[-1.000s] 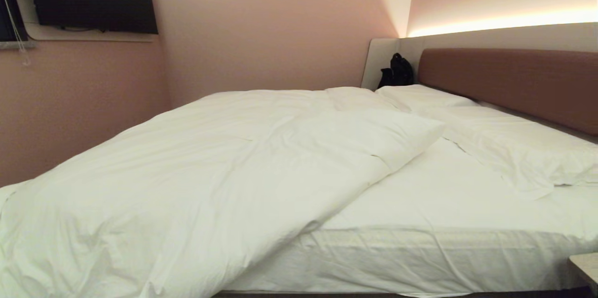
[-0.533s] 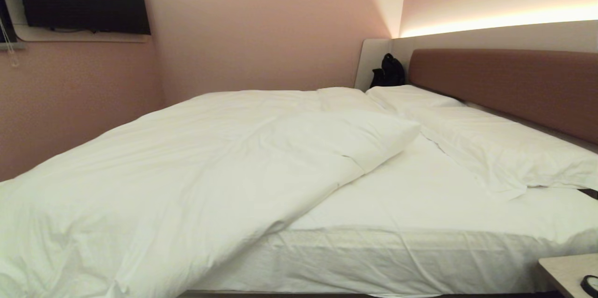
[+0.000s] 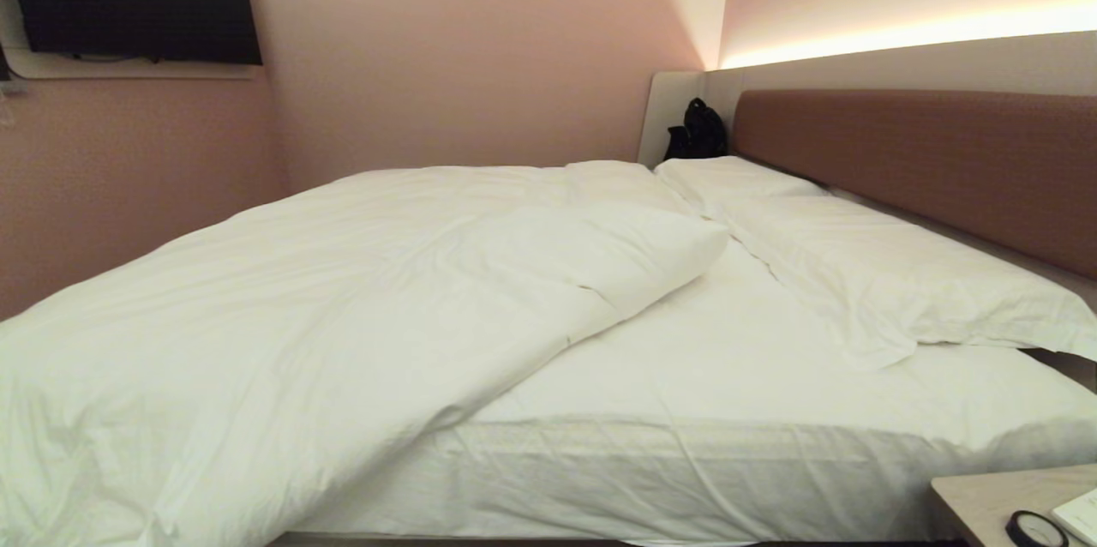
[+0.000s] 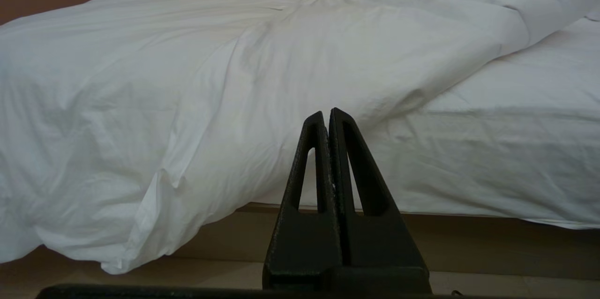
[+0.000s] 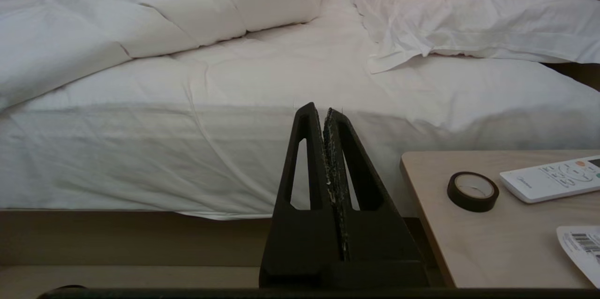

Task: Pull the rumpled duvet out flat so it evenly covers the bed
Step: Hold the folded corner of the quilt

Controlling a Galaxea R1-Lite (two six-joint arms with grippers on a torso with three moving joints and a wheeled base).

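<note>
Task not begun. The bed (image 3: pixel 771 375) (low, wide, reddish-brown padded headboard at the 2 o'clock side of the head view) shows a broad bare stretch of taut white sheet from centre toward 4 o'clock. The duvet (image 3: pixel 300 315), thick, puffy, softly creased white fabric, lies bunched over the 9 o'clock half, one corner folded back on itself near centre and its near edge sagging over the bedside toward 7 o'clock. Two flat rectangular pillows (image 3: pixel 891 281) lie along the headboard. The left gripper (image 4: pixel 328 114) and right gripper (image 5: pixel 321 111) hang short of the mattress side, fingers closed, holding nothing. A wooden desk (image 5: pixel 492 238) at 5 o'clock carries a small roll of tape (image 5: pixel 472 190).
</note>
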